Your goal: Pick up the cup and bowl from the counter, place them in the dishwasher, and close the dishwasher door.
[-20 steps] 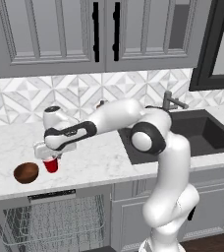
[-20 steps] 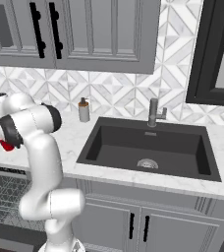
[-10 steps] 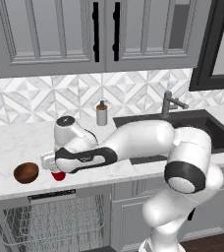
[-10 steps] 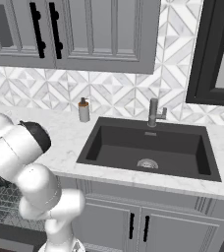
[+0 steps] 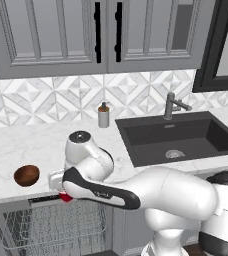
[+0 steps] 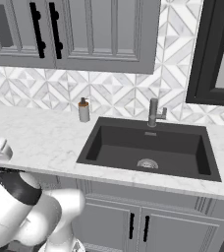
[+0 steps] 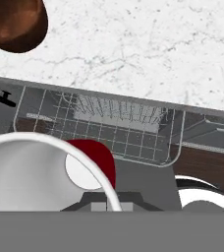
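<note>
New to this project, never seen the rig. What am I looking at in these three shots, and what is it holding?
It is a rendered kitchen with a white robot arm on a base that can drive. Two cameras ride on the base behind the arm, left and right; the third sits on the hand and looks along the gripper.

The marble counter carries a brown bowl, a soap dispenser and a black sink with a faucet.

The gripper holds the red cup at the counter's front edge, above the dishwasher rack. In the hand view the cup shows its white rim and inside close up, with the rack beyond it.
</note>
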